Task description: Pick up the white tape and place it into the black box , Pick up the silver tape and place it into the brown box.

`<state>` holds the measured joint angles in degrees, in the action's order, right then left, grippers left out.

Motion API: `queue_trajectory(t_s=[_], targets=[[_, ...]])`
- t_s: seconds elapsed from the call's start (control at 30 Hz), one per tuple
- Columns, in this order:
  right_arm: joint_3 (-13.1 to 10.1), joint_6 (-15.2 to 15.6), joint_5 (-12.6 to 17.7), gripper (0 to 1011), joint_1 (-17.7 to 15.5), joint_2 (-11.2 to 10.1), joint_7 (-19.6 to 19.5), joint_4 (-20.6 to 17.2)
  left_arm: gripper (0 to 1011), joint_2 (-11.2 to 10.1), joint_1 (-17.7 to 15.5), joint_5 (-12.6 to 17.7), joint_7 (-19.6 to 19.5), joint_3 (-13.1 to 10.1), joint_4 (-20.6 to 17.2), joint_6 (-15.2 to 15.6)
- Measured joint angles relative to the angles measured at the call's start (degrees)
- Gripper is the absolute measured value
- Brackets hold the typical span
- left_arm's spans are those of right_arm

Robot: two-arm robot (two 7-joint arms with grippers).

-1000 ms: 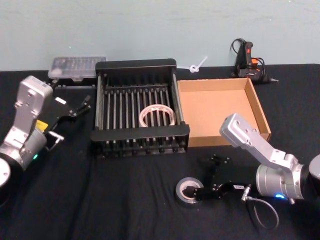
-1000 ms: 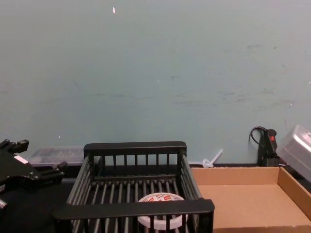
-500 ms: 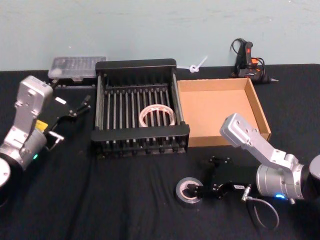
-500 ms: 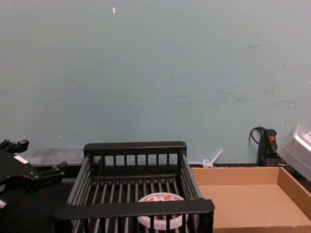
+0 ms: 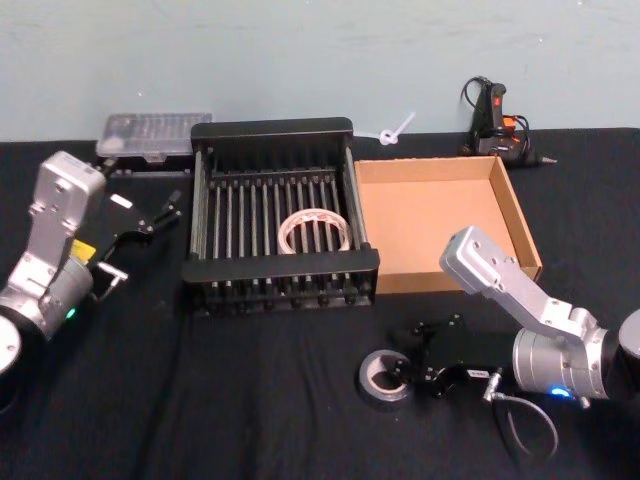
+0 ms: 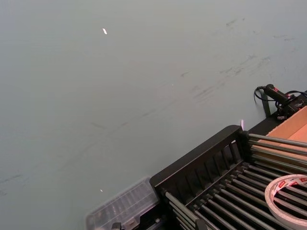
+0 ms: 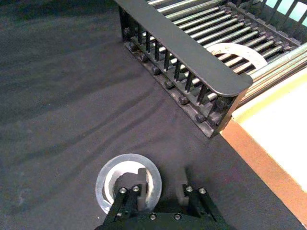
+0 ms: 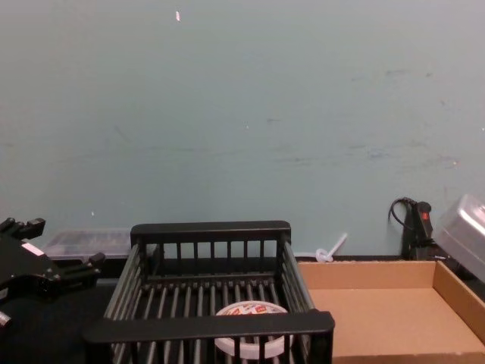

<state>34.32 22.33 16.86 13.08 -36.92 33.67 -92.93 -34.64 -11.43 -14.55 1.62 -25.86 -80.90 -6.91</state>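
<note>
Around my work area I see a clear plastic case [image 5: 153,134] left of the black box's back end, a white zip tie [image 5: 394,130] and a black glue gun [image 5: 492,119] along the wall behind the brown box [image 5: 516,215]. I count two tape rolls and two boxes. The white tape [image 5: 314,230] lies flat on the black box's barred bottom, its near side cut off by the front rim from my chest camera. The silver tape [image 7: 128,184] lies on the black cloth, with my right gripper [image 7: 161,191] spread across it: one finger in the centre hole, the other outside the wall. My left gripper [image 5: 150,217] hangs spread apart, left of the black box.
</note>
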Motion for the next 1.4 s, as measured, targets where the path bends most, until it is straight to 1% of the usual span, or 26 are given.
queue_trajectory(t_s=[0.03, 0.1, 0.13, 0.2, 0.23, 0.27, 0.33, 0.97, 1.2, 1.37, 1.4], targets=[[0.0, 0.0, 0.0, 383, 0.0, 0.0, 0.0, 0.0, 1001, 0.0, 0.0, 0.0, 0.0, 0.0, 0.0, 0.0], [0.0, 0.0, 0.0, 277, 0.0, 0.0, 0.0, 0.0, 1001, 0.0, 0.0, 0.0, 0.0, 0.0, 0.0, 0.0], [0.0, 0.0, 0.0, 277, 0.0, 0.0, 0.0, 0.0, 1002, 0.0, 0.0, 0.0, 0.0, 0.0, 0.0, 0.0], [0.0, 0.0, 0.0, 200, 0.0, 0.0, 0.0, 0.0, 1001, 0.0, 0.0, 0.0, 0.0, 0.0, 0.0, 0.0], [0.0, 0.0, 0.0, 200, 0.0, 0.0, 0.0, 0.0, 1001, 0.0, 0.0, 0.0, 0.0, 0.0, 0.0, 0.0], [0.0, 0.0, 0.0, 156, 0.0, 0.0, 0.0, 0.0, 1001, 0.0, 0.0, 0.0, 0.0, 0.0, 0.0, 0.0], [0.0, 0.0, 0.0, 140, 0.0, 0.0, 0.0, 0.0, 1001, 0.0, 0.0, 0.0, 0.0, 0.0, 0.0, 0.0], [-0.1, 0.0, 0.2, 140, 0.0, 0.0, 0.0, 0.0, 1001, 0.0, 0.0, 0.0, 0.0, 0.0, 0.0, 0.0], [-1.6, -0.1, 1.6, 140, -0.6, -0.1, -0.5, -0.9, 1001, 0.0, 0.0, 0.0, 0.0, 0.0, 0.0, 0.0], [-3.3, -0.3, 2.6, 140, -0.7, -0.2, -1.8, -1.5, 1001, 0.0, 0.0, 0.0, 0.0, 0.0, 0.0, 0.0], [-4.0, -0.5, 2.8, 140, -0.4, 0.0, -2.5, -1.5, 1001, 0.0, 0.0, 0.0, 0.0, 0.0, 0.0, 0.0]])
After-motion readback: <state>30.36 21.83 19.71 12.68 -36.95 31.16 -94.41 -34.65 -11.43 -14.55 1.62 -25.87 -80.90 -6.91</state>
